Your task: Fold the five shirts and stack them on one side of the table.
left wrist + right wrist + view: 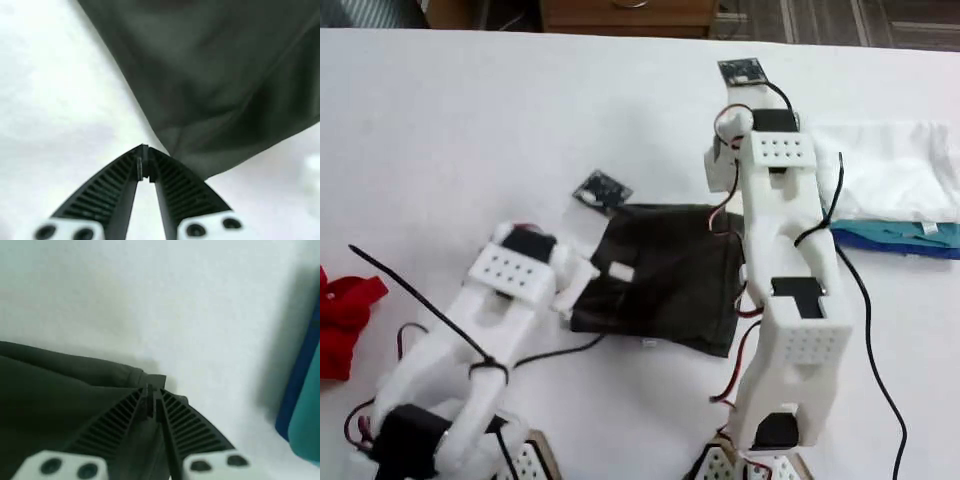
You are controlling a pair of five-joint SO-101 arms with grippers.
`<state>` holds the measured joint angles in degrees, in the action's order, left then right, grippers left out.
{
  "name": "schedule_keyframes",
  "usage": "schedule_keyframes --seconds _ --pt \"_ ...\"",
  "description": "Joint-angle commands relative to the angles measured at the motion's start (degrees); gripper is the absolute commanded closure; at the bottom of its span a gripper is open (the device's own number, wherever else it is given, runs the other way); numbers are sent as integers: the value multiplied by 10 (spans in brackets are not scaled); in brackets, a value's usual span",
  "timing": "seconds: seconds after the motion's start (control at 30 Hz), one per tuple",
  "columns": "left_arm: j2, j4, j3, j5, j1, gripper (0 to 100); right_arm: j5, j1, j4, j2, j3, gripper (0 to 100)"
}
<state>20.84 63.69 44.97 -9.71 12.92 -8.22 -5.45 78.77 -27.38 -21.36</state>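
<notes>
Right gripper (150,394) is pinching black shirt (60,390) corner. Left gripper (144,152), jaws pressed together, is sitting just off its edge. One-sided pull risks unfolding.

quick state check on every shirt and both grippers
black shirt, folded, lying flat
white shirt, folded, on top of the teal
teal shirt, folded, under the white
blue shirt, folded, lowest of the three
red shirt, crumpled, unfolded
left gripper, shut, empty, beside black shirt's edge
right gripper, shut on black shirt's corner
</notes>
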Motion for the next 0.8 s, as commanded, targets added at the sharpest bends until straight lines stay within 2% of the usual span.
schedule_keyframes --seconds 0.0,0.13,0.27,0.5,0.77 --pt "26 -76 50 -4 -4 973 23 -16 24 43 25 978" --pt "-8 -138 76 40 -5 973 40 -40 19 44 79 978" --pt "-66 -179 74 47 -4 973 51 -47 -15 43 101 978" --pt "-98 -119 36 47 -7 973 47 -47 -89 7 117 978" --pt "-94 -117 36 44 -4 973 46 -45 -63 -118 -4 978"
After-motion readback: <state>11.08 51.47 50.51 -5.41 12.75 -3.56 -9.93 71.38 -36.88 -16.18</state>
